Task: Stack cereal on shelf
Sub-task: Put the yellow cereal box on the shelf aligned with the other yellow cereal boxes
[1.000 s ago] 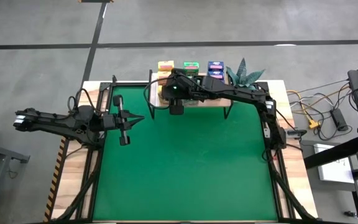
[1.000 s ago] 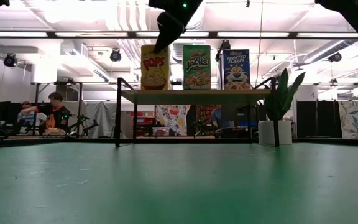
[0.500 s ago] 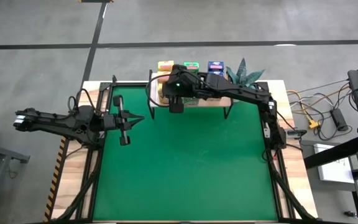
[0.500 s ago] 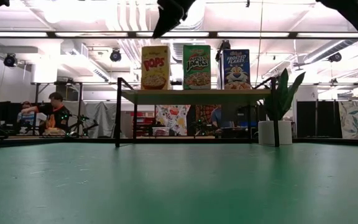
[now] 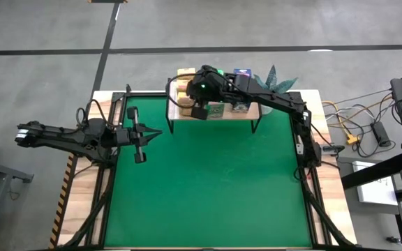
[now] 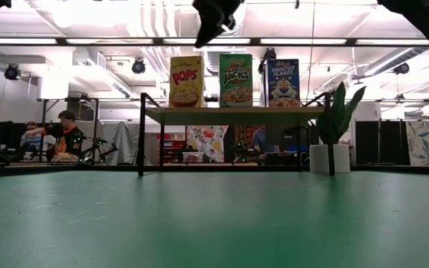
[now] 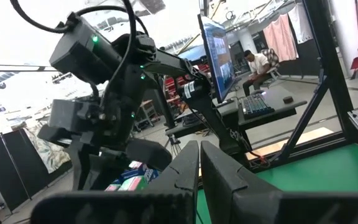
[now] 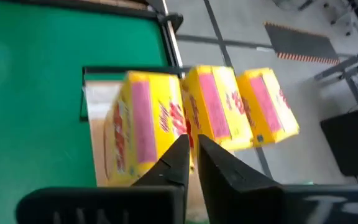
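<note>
The shelf (image 6: 233,112) stands at the table's far edge on thin black legs. A yellow cereal box (image 6: 187,80), a green one (image 6: 235,80) and a blue one (image 6: 283,82) stand upright on its top. The right wrist view looks down on three yellow boxes (image 8: 213,106) in a row, one behind the other, on the shelf's pale end (image 8: 98,127). My right gripper (image 8: 190,144) hangs above the yellow boxes, shut and clear of them (image 6: 208,22). My left gripper (image 5: 156,132) waits shut at the table's left, holding nothing.
A potted spiky plant (image 6: 335,123) stands at the shelf's right end. The green mat (image 5: 208,188) spreads between the shelf and the near edge. Beyond the table a person (image 6: 67,134) sits in the room.
My right gripper has risen from the top of the front yellow box and gone a little toward the table's far edge, over the shelf. The boxes have stayed upright where they were.
</note>
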`<move>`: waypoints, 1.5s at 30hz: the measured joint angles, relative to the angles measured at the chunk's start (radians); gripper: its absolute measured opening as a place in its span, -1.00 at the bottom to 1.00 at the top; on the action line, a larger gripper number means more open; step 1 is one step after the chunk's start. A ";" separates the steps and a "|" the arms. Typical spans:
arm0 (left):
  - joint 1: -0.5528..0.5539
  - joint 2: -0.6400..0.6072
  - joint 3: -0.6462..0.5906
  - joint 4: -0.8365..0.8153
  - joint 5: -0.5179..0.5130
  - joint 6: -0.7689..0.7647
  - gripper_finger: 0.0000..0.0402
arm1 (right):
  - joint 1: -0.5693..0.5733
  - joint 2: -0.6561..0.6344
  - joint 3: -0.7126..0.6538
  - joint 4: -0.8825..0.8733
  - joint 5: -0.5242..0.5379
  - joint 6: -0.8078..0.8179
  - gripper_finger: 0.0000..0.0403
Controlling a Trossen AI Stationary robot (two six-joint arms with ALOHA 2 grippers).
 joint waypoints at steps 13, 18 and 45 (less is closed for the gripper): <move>0.000 0.000 0.000 -0.008 0.000 0.007 -1.00 | -0.008 0.000 -0.005 -0.098 -0.001 0.042 -0.94; 0.000 0.000 0.000 -0.008 0.000 0.007 -1.00 | -0.008 0.001 -0.022 -0.086 -0.001 0.045 -0.94; 0.000 0.000 0.000 -0.009 0.000 0.007 -1.00 | -0.008 0.002 -0.069 0.012 -0.001 -0.010 -0.94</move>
